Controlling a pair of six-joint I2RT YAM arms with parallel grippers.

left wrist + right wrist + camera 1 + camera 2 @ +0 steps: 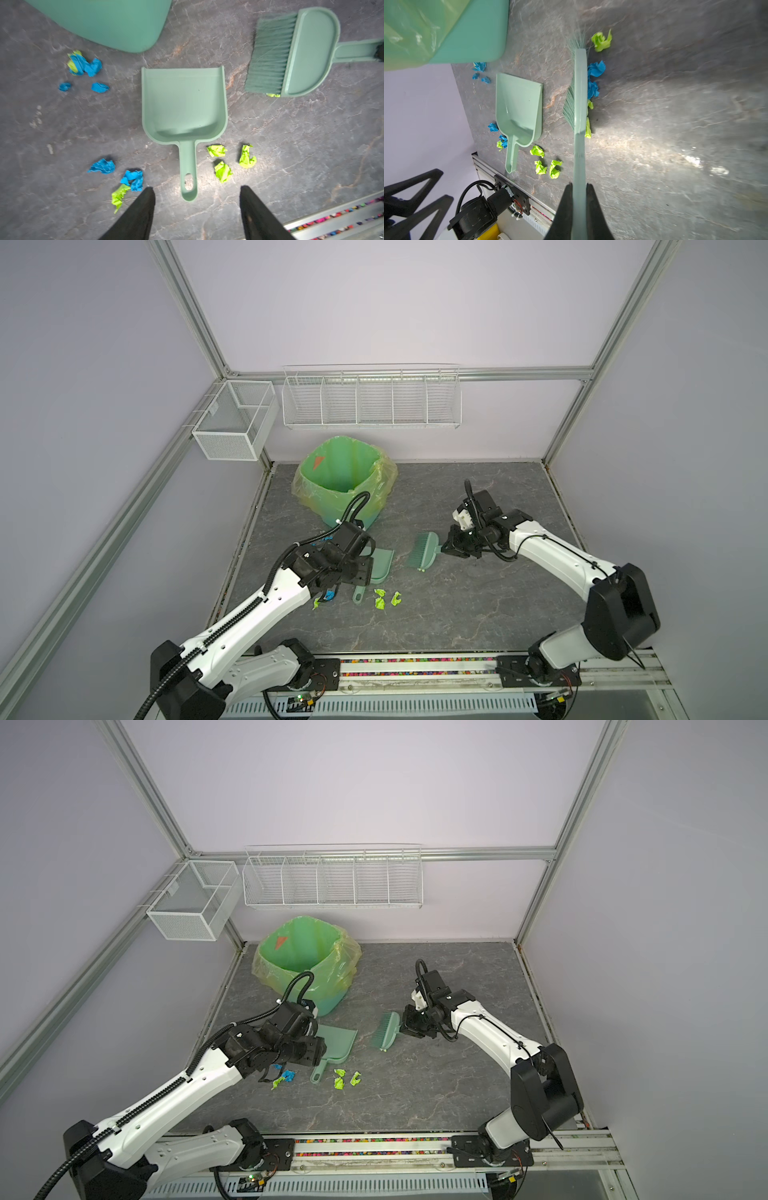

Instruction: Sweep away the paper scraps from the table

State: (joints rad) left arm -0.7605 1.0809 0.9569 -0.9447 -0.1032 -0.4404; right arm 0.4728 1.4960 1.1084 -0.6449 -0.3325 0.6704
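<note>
**While the brush is gripped, the dustpan lies loose**

Left hand (196, 187) is spread and empty, hanging over the handle end of the dustpan (184, 104). Paper scraps (223, 171) are all on the counter (436, 614). Three green wads lie just beside the handle on one side, blue and green ones on the other. Further off, blue wads sit near the foot of the bin (104, 20). More are tucked against the head of the brush (309, 52), on its side away from the dustpan. Right hand (579, 185) is pinched on the brush handle, bristles pointing toward the dustpan.

Judgement: the wads are light, soft and crumpled, likely to roll or skitter. Not worth pinching singly; push them with the bristles. Take the dustpan by its handle. It looks like stiff plastic, probably slippery.

In the way: the dustpan mouth faces away from the near wads, so they lie behind it and it needs turning. The bin crowds the far blue wads. Wire baskets (372, 400) hang on the back wall, apart from the work.
</note>
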